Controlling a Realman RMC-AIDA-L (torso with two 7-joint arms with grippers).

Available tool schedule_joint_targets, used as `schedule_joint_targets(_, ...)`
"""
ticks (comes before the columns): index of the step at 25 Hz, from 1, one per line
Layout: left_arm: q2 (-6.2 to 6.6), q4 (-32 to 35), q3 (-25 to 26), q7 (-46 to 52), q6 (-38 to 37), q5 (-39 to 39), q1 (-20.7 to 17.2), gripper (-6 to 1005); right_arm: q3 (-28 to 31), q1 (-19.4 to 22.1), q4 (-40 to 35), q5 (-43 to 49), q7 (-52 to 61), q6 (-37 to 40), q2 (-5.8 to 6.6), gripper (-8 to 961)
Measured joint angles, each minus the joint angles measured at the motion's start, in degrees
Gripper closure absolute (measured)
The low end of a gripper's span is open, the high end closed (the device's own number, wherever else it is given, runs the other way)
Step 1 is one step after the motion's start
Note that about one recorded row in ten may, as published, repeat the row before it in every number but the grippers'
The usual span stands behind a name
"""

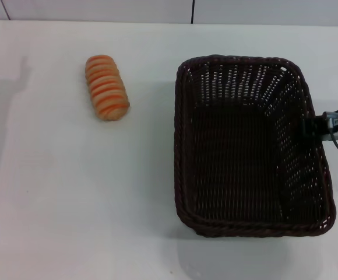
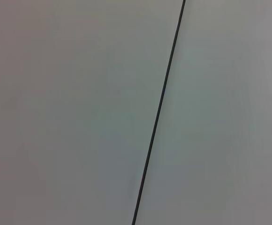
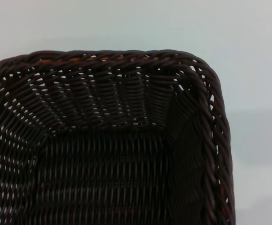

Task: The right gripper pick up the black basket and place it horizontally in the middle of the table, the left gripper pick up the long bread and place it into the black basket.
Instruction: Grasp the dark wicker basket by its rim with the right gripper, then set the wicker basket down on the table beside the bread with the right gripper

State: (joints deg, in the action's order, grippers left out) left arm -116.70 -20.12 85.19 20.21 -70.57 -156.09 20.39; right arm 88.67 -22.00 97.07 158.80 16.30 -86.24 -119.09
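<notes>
The white table [image 1: 70, 204] fills the head view, with a pale wall behind it. On the table sits the black basket [image 1: 247, 146], a big woven box with sloping sides full of little holes and a braided rim. It stands upright with its open top facing up, and nothing is inside it. The right gripper [image 1: 317, 125] is at the basket's right rim, about halfway along that side, with its dark tip touching or just over the rim. Only that small tip and a bit of cable show, so I cannot tell how its fingers are set. The right wrist view looks down into one corner of the basket [image 3: 103, 154] from close above. The long bread [image 1: 106, 87] is the smallest thing here, tan with orange stripes. It lies flat on the table, well away from the right gripper, on the far side of the basket from it. The left gripper is out of sight, and its wrist view shows only a plain grey surface with one thin dark line [image 2: 159, 112] across it.
</notes>
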Motion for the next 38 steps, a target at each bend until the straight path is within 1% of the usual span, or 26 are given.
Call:
schedule_joint_targets(6, 0.07, -0.4, 0.3, 0.0, 0.0, 0.0, 0.1, 224, 0.3, -0.2, -0.7, 0.0, -1.5, 1.5, 0.10, 761)
schedule_joint_targets(8, 0.07, -0.5, 0.3, 0.0, 0.0, 0.0, 0.1, 224, 0.6, -1.0, -1.2, 0.0, -3.1, 2.2, 0.17, 762)
schedule_joint_targets(9, 0.07, -0.6, 0.3, 0.0, 0.0, 0.0, 0.1, 224, 0.7, -2.3, -1.9, 0.0, -6.0, 2.9, 0.25, 762)
schedule_joint_targets(10, 0.07, -0.6, 0.3, 0.0, 0.0, 0.0, 0.1, 223, 0.7, -2.3, -1.9, 0.0, -6.0, 2.9, 0.25, 763)
schedule_joint_targets(13, 0.07, -0.6, 0.3, 0.0, 0.3, 0.0, 0.2, 223, 0.7, -5.3, -3.3, 0.0, -12.2, 3.7, 0.28, 764)
schedule_joint_targets(14, 0.07, -0.6, 0.3, 0.0, 0.3, 0.0, 0.2, 223, 0.8, -7.1, -3.8, 0.1, -15.4, 3.7, 0.33, 764)
schedule_joint_targets(15, 0.07, -0.6, 0.3, -0.3, 0.3, 0.0, 0.2, 223, 0.8, -7.1, -3.8, 0.1, -15.4, 3.7, 0.33, 765)
schedule_joint_targets(16, 0.07, -0.6, 0.3, -0.3, 0.3, 0.0, 0.2, 223, 1.4, -8.5, -3.6, 0.2, -19.2, 3.7, 0.42, 765)
schedule_joint_targets(18, 0.07, -0.6, 0.3, -0.3, 0.3, 0.0, 0.2, 223, 2.1, -9.0, -3.4, 0.1, -21.1, 3.7, 0.43, 766)
schedule_joint_targets(19, 0.04, -0.6, 0.3, -1.2, 0.4, 0.0, 0.3, 223, 4.0, -10.2, -3.0, -0.1, -25.2, 3.4, 0.42, 766)
schedule_joint_targets(20, 0.04, -0.6, 0.3, -1.2, 0.4, 0.0, 0.3, 223, 4.0, -10.2, -3.0, -0.1, -25.2, 3.4, 0.42, 767)
schedule_joint_targets(21, -0.40, -0.8, 0.4, -4.4, 0.5, 0.0, 0.5, 223, 4.8, -10.8, -2.9, -0.3, -26.9, 3.1, 0.41, 767)
schedule_joint_targets(22, -0.48, -1.1, 0.4, -4.8, 0.7, 0.0, 0.5, 223, 5.5, -11.5, -2.8, -0.6, -28.4, 2.8, 0.43, 768)
schedule_joint_targets(23, -0.48, -1.1, 0.4, -4.8, 0.7, 0.0, 0.5, 223, 6.0, -12.3, -2.7, -1.2, -30.0, 2.2, 0.50, 768)
schedule_joint_targets(24, -0.54, -2.6, 0.4, -5.1, 1.7, 0.0, 0.2, 223, 7.1, -13.6, -2.1, -2.7, -33.0, 1.0, 0.60, 768)
schedule_joint_targets(25, -0.55, -2.7, 0.4, -5.1, 1.8, 0.0, 0.2, 223, 7.1, -13.6, -2.1, -2.7, -33.0, 1.0, 0.60, 769)
schedule_joint_targets(30, -0.65, -3.6, 0.4, -5.2, 3.1, 0.0, 0.3, 223, 10.0, -16.6, 0.9, -6.5, -41.3, -1.4, 0.68, 771)
schedule_joint_targets(33, -0.92, -4.5, 0.4, -6.0, 4.3, 0.0, 0.5, 223, 12.2, -18.6, 1.8, -9.7, -45.8, -3.2, 0.83, 772)
schedule_joint_targets(34, -1.01, -5.3, 0.4, -6.7, 5.1, 0.0, 0.4, 223, 13.4, -19.9, 1.8, -11.6, -48.0, -4.9, 0.98, 772)
schedule_joint_targets(36, -1.06, -6.0, 0.4, -7.3, 5.8, 0.0, 0.3, 223, 13.7, -20.6, 1.8, -12.6, -49.2, -5.7, 1.07, 772)
schedule_joint_targets(38, -1.19, -8.2, 0.2, -8.9, 8.3, 0.0, -0.1, 222, 13.9, -21.6, 1.6, -14.1, -51.0, -7.0, 1.17, 773)
